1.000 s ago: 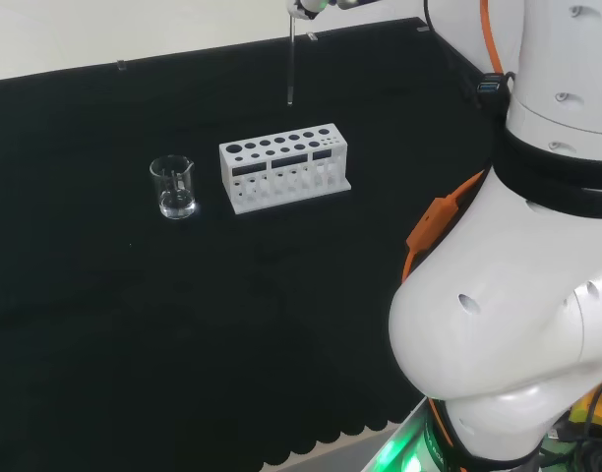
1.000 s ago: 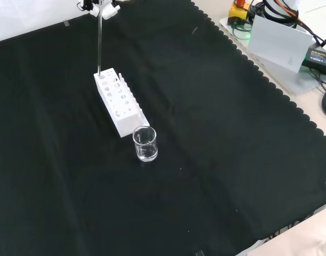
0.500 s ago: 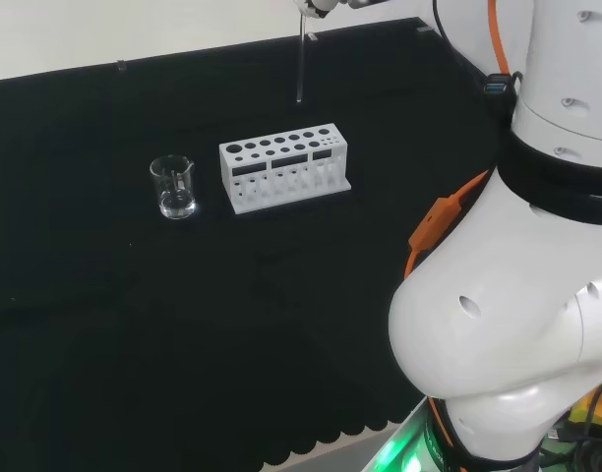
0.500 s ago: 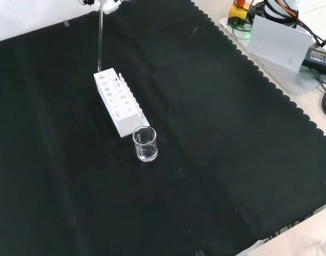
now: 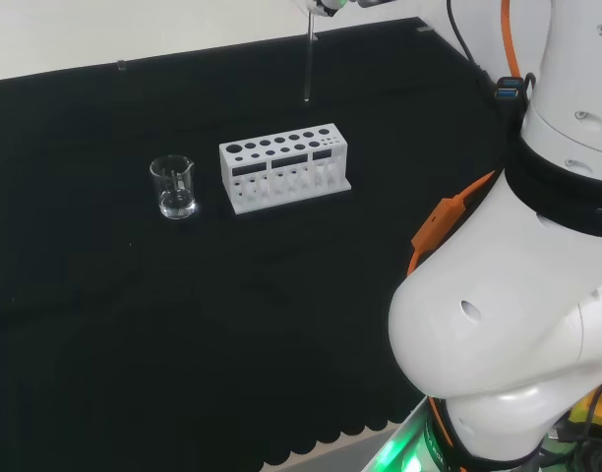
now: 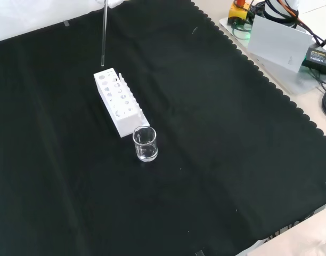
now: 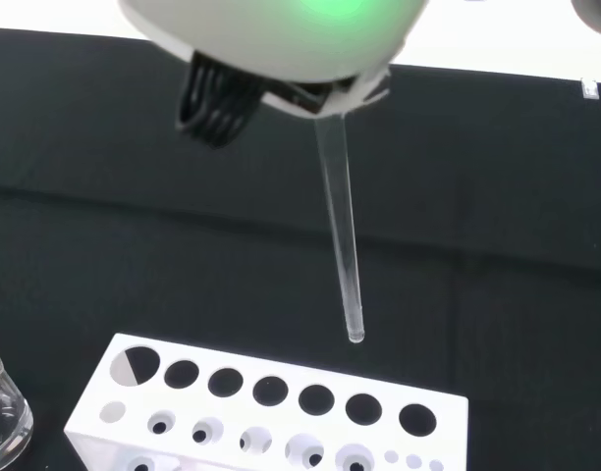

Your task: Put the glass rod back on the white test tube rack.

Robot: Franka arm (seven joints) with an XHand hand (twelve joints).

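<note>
A clear glass rod hangs upright from the hand at the head view's top edge, with the hand shut on the rod's upper end. In the front view the glass rod has its lower tip in the air, just above the far end of the white test tube rack. The white rack stands on the black cloth with several empty holes on top. In the wrist view the rod comes out from under the hand and points down above the rack's row of holes, without touching it.
A small clear beaker stands left of the rack in the head view, and in the front view the beaker is at the rack's near end. The arm's white links stand at the right. A white box and cables lie beyond the cloth's scalloped edge.
The hand has carried the rod to the right in the head view and a little higher. In the front view the rod's tip has lifted away from the rack's top.
</note>
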